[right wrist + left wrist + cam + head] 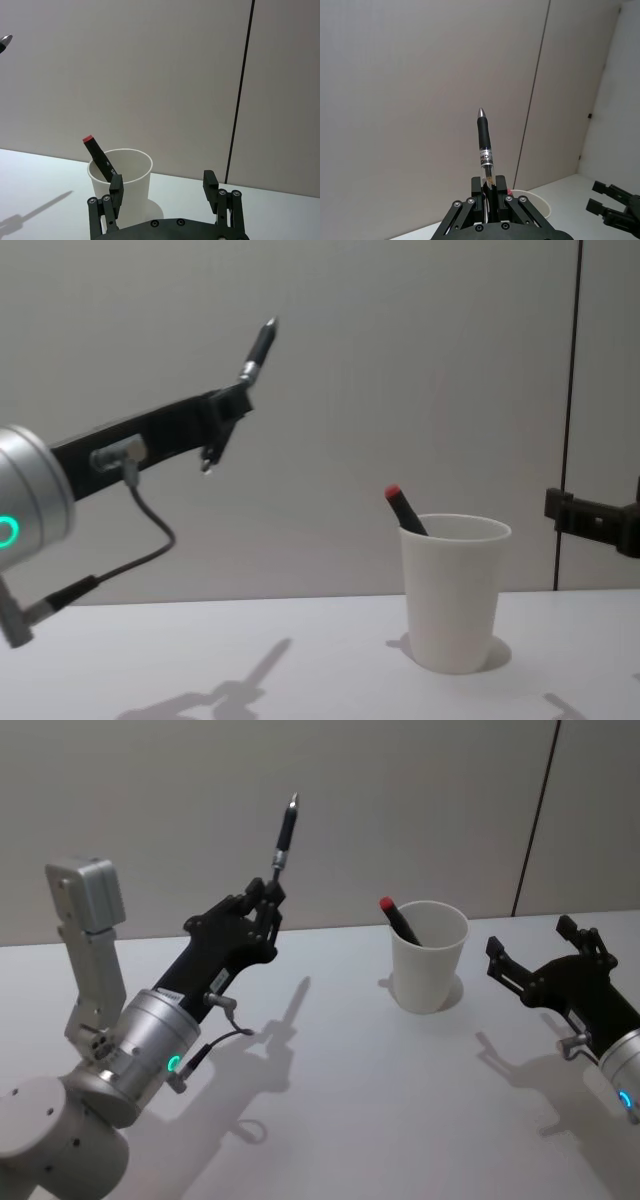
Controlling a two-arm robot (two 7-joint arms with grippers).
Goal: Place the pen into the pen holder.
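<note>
Left pincer [266, 905] grasping pen [284, 838] aloft, pen holder [428, 965] containing red-capped marker [400, 923], right pincer [532, 940] released.

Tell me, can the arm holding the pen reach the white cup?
Probably yes. The left gripper holds the pen in the air, and nothing stands between it and the pen holder. The red-capped marker inside leaves room; the right gripper sits open on the far side.

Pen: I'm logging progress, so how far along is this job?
Done: pickup. In hand: the left gripper holds the pen, tip up, raised left of the cup. Remaining: carry it over the cup, beside the red-tipped marker inside, and release. The right gripper sits open.
</note>
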